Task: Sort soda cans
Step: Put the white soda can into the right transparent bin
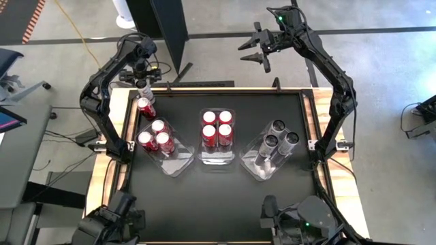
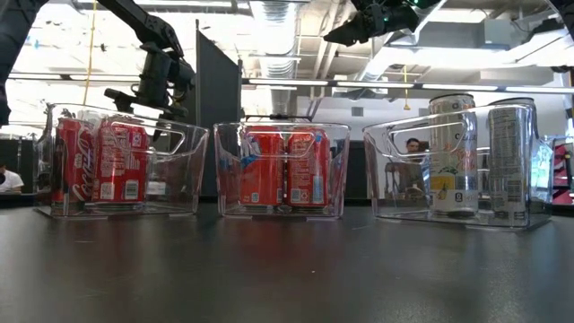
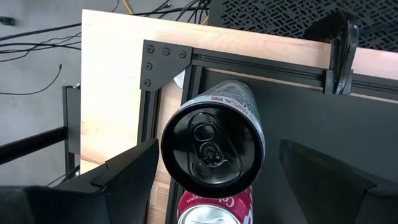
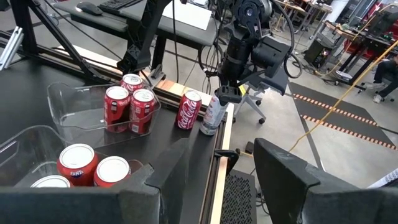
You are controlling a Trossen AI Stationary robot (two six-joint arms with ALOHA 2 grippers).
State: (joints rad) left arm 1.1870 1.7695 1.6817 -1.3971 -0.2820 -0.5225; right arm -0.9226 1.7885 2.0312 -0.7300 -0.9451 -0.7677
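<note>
The bench [image 1: 218,197] has a matte black top inside a pale wood border with black metal rails. Three clear bins [image 1: 216,158] sit on it. The red cans [image 1: 216,125] carry white lettering and have silver tops, and the silver-grey cans [image 1: 276,135] show yellow and green print on their sides. A silver can [image 3: 214,134] with a dark top stands at a bench corner beside a loose red can [image 4: 189,109].

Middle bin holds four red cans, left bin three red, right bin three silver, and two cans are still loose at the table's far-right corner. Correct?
Not quite: the two loose cans, one silver can and one red can, stand at the far-left corner, under the left claw, as the high view shows. The bin counts are right.
</note>
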